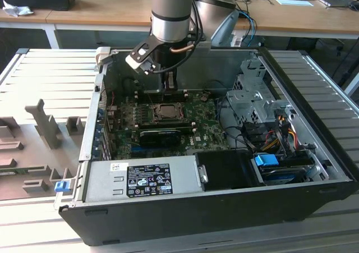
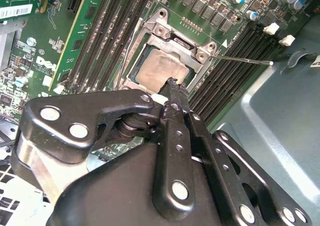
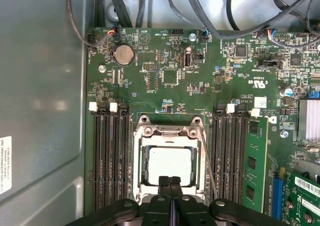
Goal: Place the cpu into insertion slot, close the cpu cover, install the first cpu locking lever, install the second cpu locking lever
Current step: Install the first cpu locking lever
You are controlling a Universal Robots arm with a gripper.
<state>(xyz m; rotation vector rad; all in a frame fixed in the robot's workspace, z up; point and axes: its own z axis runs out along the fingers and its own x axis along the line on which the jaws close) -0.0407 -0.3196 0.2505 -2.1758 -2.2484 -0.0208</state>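
In the exterior view, your arm (image 1: 171, 12) drops almost straight down into the open computer case (image 1: 314, 152). Its gripper (image 1: 169, 86) hangs low over the motherboard (image 1: 207, 127), close to the case wall farthest from the camera. Just on the camera's side of the gripper, the cpu (image 1: 167, 112) sits in its socket. A long black card (image 1: 160, 135) lies just beside it, and the power supply (image 1: 143, 180) runs along the case's near edge. A drive cage (image 1: 252, 90) and a bundle of cables (image 1: 269, 138) crowd the exterior view's right.

In the second wrist view, you see the fingers pressed together with nothing between them. Their tips are at the edge of the cpu cover (image 2: 136, 60), which lies down around the chip. You cannot tell whether they touch it. A thin locking lever (image 2: 240, 59) juts out over the memory slots (image 2: 235, 65) toward the case wall, unlatched.

In the first wrist view, the insertion slot (image 3: 145, 121) lies between two banks of memory slots, with the chip's grey top visible through the cover's window. One green memory module (image 3: 255, 161) stands near the slot, and a coin battery (image 3: 123, 54) sits well apart.
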